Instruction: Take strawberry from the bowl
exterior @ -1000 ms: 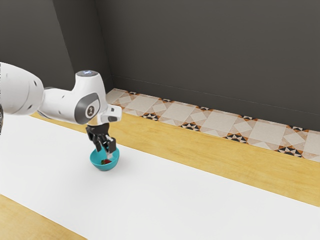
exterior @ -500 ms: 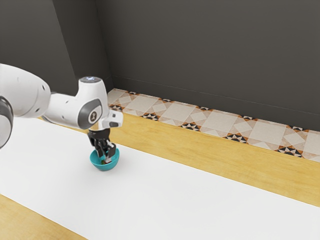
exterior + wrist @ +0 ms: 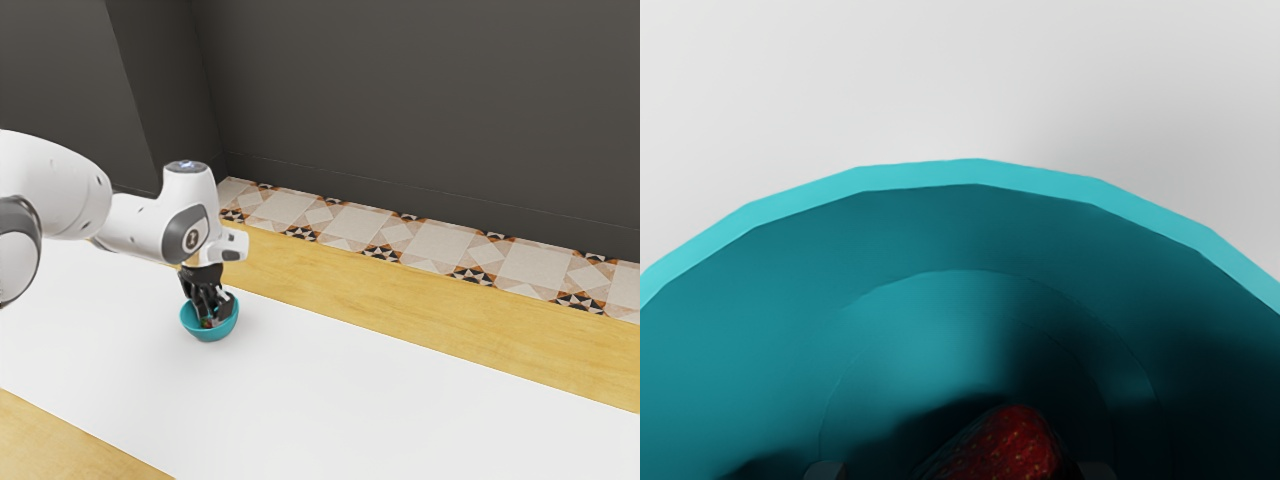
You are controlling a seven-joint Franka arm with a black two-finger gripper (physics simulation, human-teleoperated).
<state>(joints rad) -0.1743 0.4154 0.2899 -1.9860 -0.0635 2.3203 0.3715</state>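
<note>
Strawberry (image 3: 1012,445): low in the bowl (image 3: 975,172), nearer one jaw
Gripper (image 3: 212,319): dipped inside, jaws well parted astride the strawberry, gripping nothing
Slip risk: off-centre closing may roll the rounded fruit away
Bowl risk: a jaw brushing its sloping wall could drag or tip it

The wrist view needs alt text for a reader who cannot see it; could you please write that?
A red, seeded strawberry is inside a round teal bowl with a faceted rim, on a white surface.
</note>
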